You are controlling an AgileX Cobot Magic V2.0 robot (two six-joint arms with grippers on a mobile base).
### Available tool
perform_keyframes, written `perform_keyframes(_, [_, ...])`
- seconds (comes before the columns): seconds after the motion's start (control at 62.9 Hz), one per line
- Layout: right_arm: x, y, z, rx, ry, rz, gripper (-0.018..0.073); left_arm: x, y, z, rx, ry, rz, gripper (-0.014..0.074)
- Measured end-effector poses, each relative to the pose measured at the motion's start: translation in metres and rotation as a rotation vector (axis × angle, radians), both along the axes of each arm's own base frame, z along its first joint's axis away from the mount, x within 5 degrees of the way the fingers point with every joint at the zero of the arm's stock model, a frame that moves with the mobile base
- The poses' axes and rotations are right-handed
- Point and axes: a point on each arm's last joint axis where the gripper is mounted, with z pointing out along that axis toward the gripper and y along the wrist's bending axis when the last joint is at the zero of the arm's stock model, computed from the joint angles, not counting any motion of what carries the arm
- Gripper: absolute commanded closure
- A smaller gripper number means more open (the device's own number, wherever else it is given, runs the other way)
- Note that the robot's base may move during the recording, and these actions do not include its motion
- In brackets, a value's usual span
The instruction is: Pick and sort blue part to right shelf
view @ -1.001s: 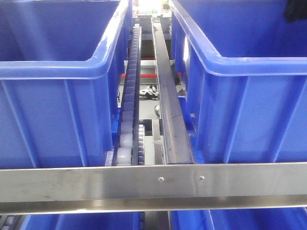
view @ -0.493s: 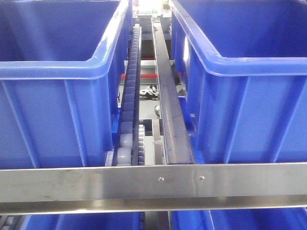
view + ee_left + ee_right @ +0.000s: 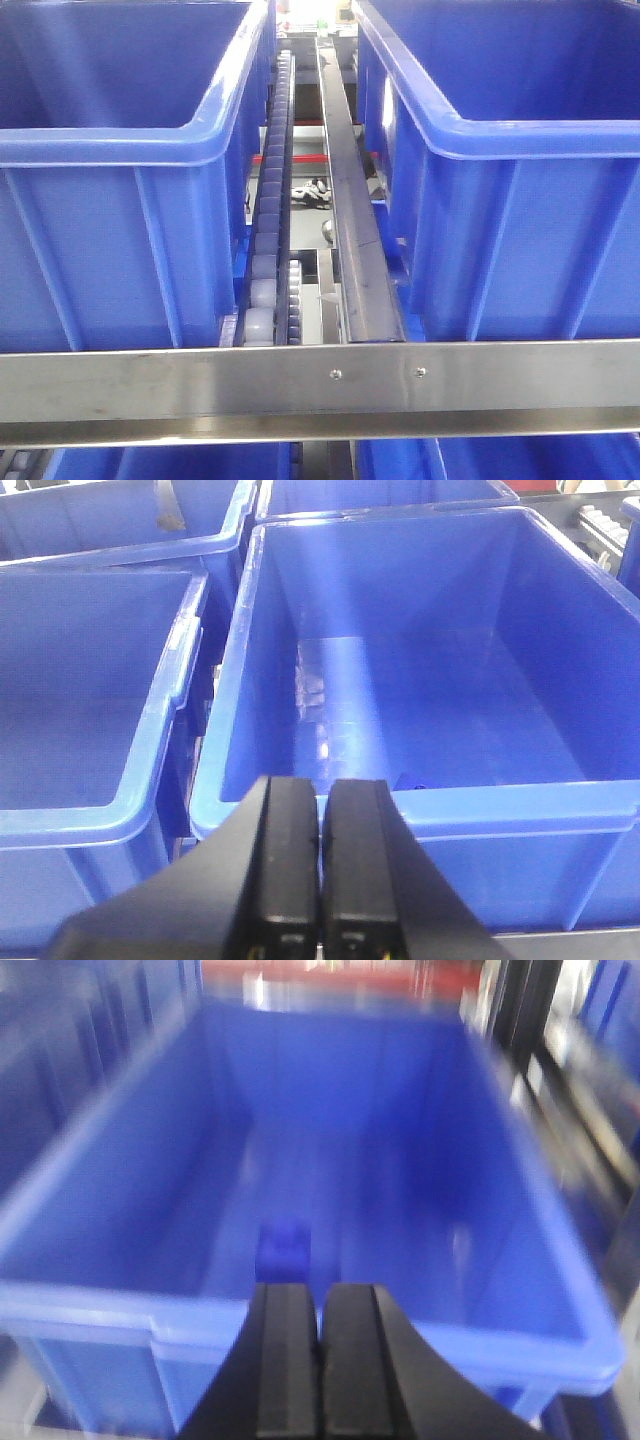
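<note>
From the front, 2 large blue bins are sitting side by side on a rack: the left bin (image 3: 120,150) and the right bin (image 3: 510,150). A roller track (image 3: 272,230) and a metal rail (image 3: 350,220) are running between them toward the back, and a steel crossbar (image 3: 320,385) is spanning the front edge. Through the gap, a grey floor with a red line is showing faintly.

The right wrist view is blurring, yet a small blue part (image 3: 283,1250) is lying on the floor of a blue bin (image 3: 100,1300), close to that bin's near wall and a little left of its middle. The right pincer (image 3: 320,1345) is hanging above the near rim, with the part just beyond and slightly left of its tips. Its 2 black fingers (image 3: 285,1360) are pressing together, clenched on nothing.

The left pincer (image 3: 320,865) is hovering over the near rim of the same blue bin (image 3: 560,810), pointing in and downward. Its fingers (image 3: 288,870) are likewise meeting, gripping nothing. A neighbouring bin (image 3: 90,700) is standing beside it on the left edge.
</note>
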Motion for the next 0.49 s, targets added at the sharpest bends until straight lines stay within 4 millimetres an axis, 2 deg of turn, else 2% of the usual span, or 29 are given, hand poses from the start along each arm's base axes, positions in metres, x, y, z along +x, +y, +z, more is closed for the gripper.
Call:
perform_keyframes(0.111, [-0.0062, -0.001, 0.0023, 0.008, -0.05, 0.003, 0.0502, 0.0, 0.0, 0.0, 0.0, 0.0, 0.0, 0.0472])
perform_keyframes(0.493, [-0.0065, -0.001, 0.0027, 0.009, -0.056, 0.004, 0.0502, 0.0, 0.0, 0.0, 0.0, 0.0, 0.0, 0.0472])
